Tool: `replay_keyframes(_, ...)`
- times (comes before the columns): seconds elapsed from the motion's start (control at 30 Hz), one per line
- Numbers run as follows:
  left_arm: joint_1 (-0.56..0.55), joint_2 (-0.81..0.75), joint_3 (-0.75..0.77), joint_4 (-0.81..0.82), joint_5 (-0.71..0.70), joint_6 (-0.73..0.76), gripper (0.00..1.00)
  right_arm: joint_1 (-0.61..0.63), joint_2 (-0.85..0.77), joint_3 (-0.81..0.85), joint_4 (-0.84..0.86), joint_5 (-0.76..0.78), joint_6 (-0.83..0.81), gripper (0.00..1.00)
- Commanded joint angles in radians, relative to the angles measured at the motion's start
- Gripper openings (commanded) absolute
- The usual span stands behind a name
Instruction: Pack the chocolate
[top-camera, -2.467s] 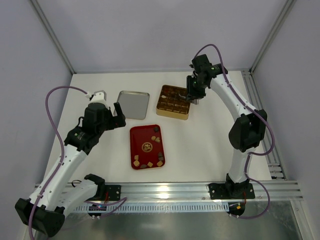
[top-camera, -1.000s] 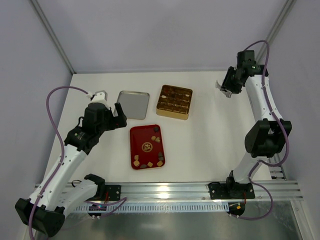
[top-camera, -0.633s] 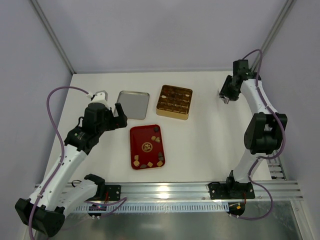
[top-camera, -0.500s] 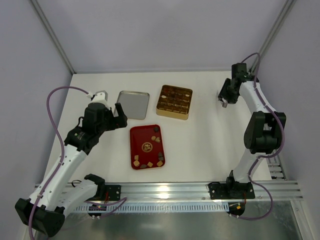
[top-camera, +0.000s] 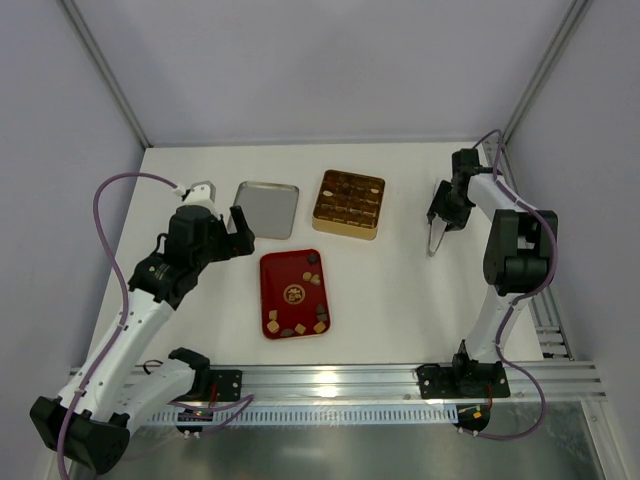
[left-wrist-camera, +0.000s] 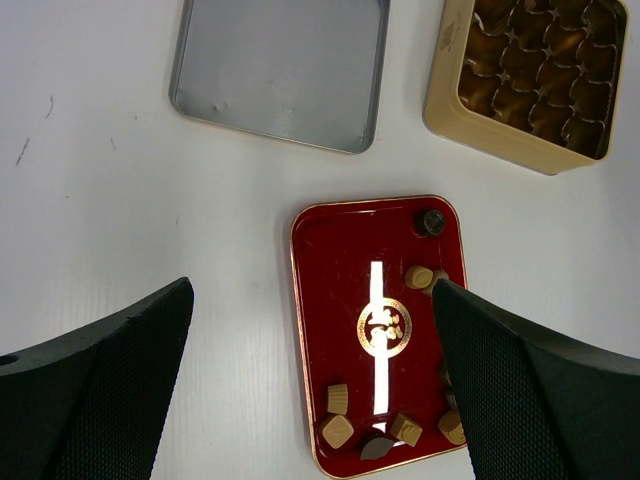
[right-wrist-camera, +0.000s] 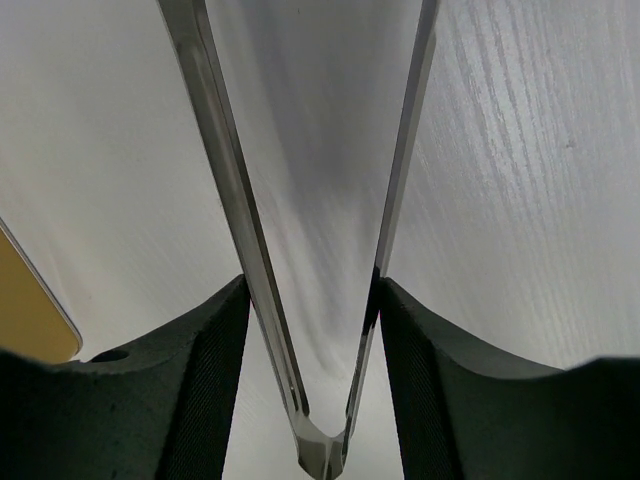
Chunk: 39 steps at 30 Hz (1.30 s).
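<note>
The right gripper (top-camera: 440, 212) clamps a pair of metal tweezers (right-wrist-camera: 228, 210), prongs apart and empty, over the table (top-camera: 400, 290) right of the gold tin (top-camera: 348, 226). Most chocolate pieces (left-wrist-camera: 338, 430) lie at the near end of the red tray (left-wrist-camera: 305, 330); a few dark ones sit in the tin's far cells. The next pick likely calls for straddling one cube cleanly (its neighbours sit close) and squeezing gently. The left gripper (left-wrist-camera: 310, 288) hangs wide open left of the tray.
</note>
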Motion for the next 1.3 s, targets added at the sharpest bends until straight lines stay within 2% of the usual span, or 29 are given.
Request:
replay_keyframes(0.0, 0.006, -0.015, 0.018, 0.029, 0.001, -0.003, 1.0, 0.002, 0.011, -0.004, 0.04, -0.034, 0.008, 0.56)
replay_keyframes(0.33, 0.006, -0.008, 0.018, 0.029, -0.003, -0.003, 1.0, 0.003, 0.03, -0.058, 0.06, -0.05, 0.003, 0.67)
replay_keyframes(0.67, 0.006, 0.01, 0.016, 0.029, -0.013, -0.002, 1.0, 0.002, -0.037, -0.096, 0.072, -0.054, 0.009, 0.81)
replay_keyframes(0.9, 0.006, 0.054, 0.041, 0.017, -0.023, -0.002, 1.0, 0.003, -0.16, -0.156, 0.08, -0.06, 0.022, 0.85)
replay_keyframes(1.1, 0.006, 0.133, 0.119, -0.02, -0.032, -0.01, 1.0, 0.02, -0.39, -0.302, 0.141, -0.094, 0.04, 0.84)
replay_keyframes(1.23, 0.013, 0.195, 0.182, -0.026, -0.102, 0.004, 1.0, 0.045, -0.478, -0.353, 0.175, -0.132, 0.046, 0.84)
replay_keyframes(1.27, 0.02, 0.218, 0.197, -0.028, -0.114, 0.009, 1.0, 0.084, -0.49, -0.362, 0.184, -0.142, 0.049, 0.83)
